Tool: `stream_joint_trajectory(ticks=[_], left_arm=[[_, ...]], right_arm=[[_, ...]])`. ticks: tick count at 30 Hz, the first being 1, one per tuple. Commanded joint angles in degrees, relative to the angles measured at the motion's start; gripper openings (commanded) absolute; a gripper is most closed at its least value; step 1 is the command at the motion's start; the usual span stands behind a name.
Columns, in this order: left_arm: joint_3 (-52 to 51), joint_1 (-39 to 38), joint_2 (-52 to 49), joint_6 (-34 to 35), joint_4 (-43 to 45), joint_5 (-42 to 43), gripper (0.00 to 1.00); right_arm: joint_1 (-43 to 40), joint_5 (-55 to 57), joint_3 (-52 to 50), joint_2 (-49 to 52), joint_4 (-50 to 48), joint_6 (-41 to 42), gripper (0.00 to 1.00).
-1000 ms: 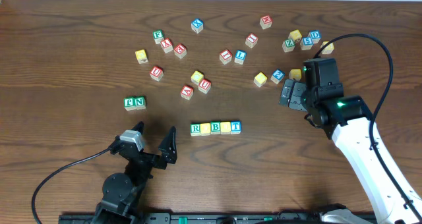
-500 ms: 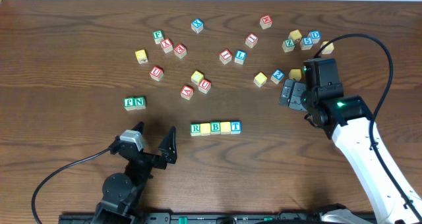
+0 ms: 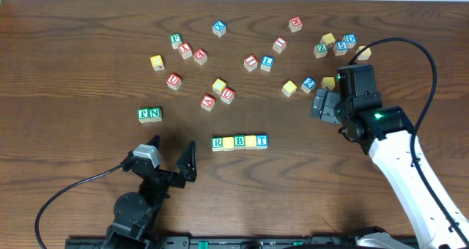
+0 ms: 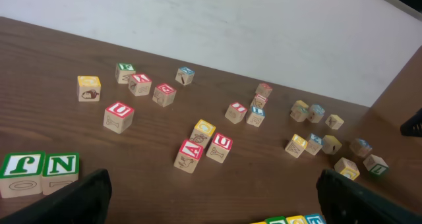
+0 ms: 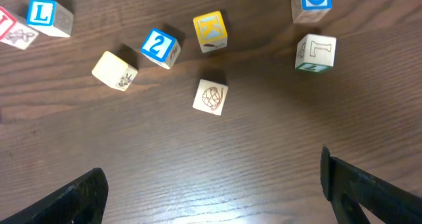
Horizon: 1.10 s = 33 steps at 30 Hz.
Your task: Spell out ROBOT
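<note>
Black and spread wide, the right gripper (image 5: 212, 184) holds nothing; its two fingers show only at the lower corners of the wrist view, with bare table (image 5: 217, 145) between them. Just ahead of that gap sits a pale block with a drawing (image 5: 211, 96) on its top. Beyond it are a blue 2 block (image 5: 158, 47) and a yellow K block (image 5: 210, 30), all apart from one another.

The word itself is elsewhere. A row of blocks (image 3: 239, 141) runs left to right across the table, its long axis parallel to the robot's front edge. It lies to the left of the right gripper and closer to the base. An R block (image 3: 218, 142), a B block (image 3: 239, 141) and a T block (image 3: 261, 140) can be read. The two yellow blocks (image 3: 228, 142) between them are too small to read.

The left gripper (image 3: 172, 152), also spread and empty, hangs just beside the R end and is the nearer hand to the row. The right one is nearer the loose pile, so any missing O would likely be its job.
</note>
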<state>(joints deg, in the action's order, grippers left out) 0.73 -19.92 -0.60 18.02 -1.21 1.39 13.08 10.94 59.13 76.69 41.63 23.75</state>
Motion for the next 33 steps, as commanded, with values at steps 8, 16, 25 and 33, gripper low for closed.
stream_joint_trajectory(ticks=[8, 16, 25, 33], left_arm=[[-0.5, 0.35, 0.37, -0.15, -2.89, -0.79, 0.98], [-0.5, 0.35, 0.37, -0.15, -2.89, -0.79, 0.98], [-0.5, 0.35, 0.37, -0.15, -2.89, -0.79, 0.98], [-0.5, 0.35, 0.37, -0.15, -2.89, -0.79, 0.98]], right_arm=[[0.83, -1.62, -6.64, -7.45, -21.14, -4.9, 0.99], [2.71, -2.73, -31.12, -23.76, -56.78, -12.9, 0.99], [2.54, -2.71, -49.53, -43.82, -66.4, -22.93, 0.99], [-0.13, -2.78, -57.33, -56.98, -65.96, -23.63, 0.99]])
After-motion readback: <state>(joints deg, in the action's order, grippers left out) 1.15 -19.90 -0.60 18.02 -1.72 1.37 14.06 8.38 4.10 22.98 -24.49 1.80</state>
